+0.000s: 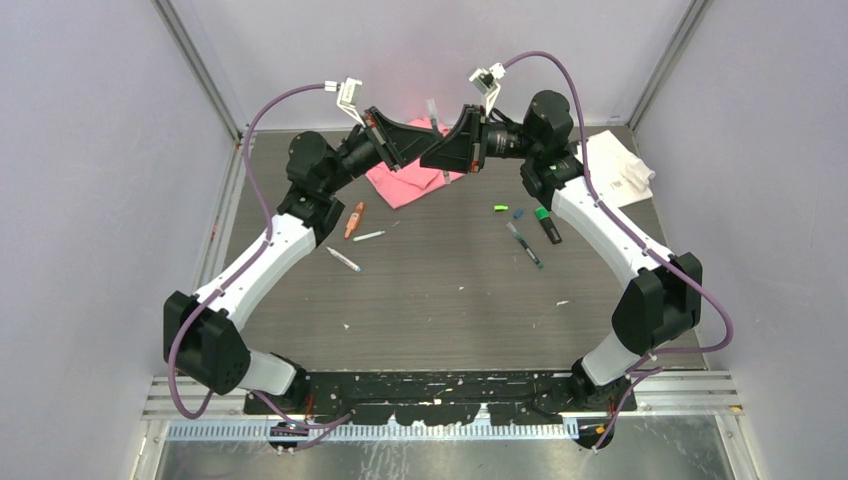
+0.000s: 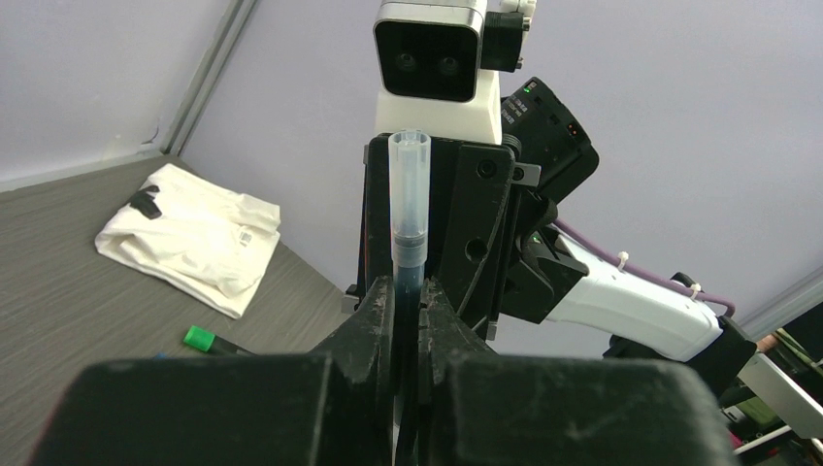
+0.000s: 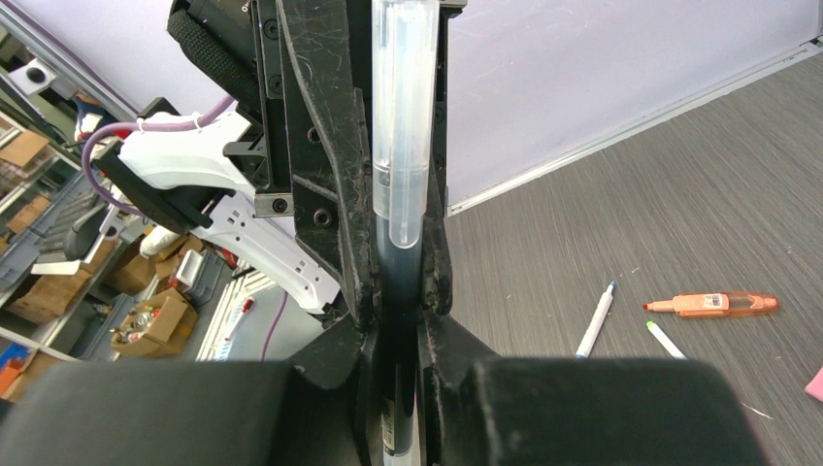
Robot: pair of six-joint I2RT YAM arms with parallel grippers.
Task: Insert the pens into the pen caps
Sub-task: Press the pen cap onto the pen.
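The left gripper (image 2: 408, 309) and the right gripper (image 3: 399, 303) both squeeze tight on one dark pen (image 3: 397, 267). Its clear cap (image 2: 409, 194) sticks up above them.

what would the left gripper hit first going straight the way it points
The right gripper, facing it head-on; both are shut on one clear-capped pen, so hardly any gap, it seems.

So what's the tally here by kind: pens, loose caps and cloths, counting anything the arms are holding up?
Pens lying on the table: 5 (orange pen, white pen, second white pen, dark pen, black highlighter)
Pens held up in the jaws: 1 (clear-capped pen)
Loose caps: 2 (green cap, blue cap)
Cloths: 2 (pink cloth, white cloth)
Total: 10
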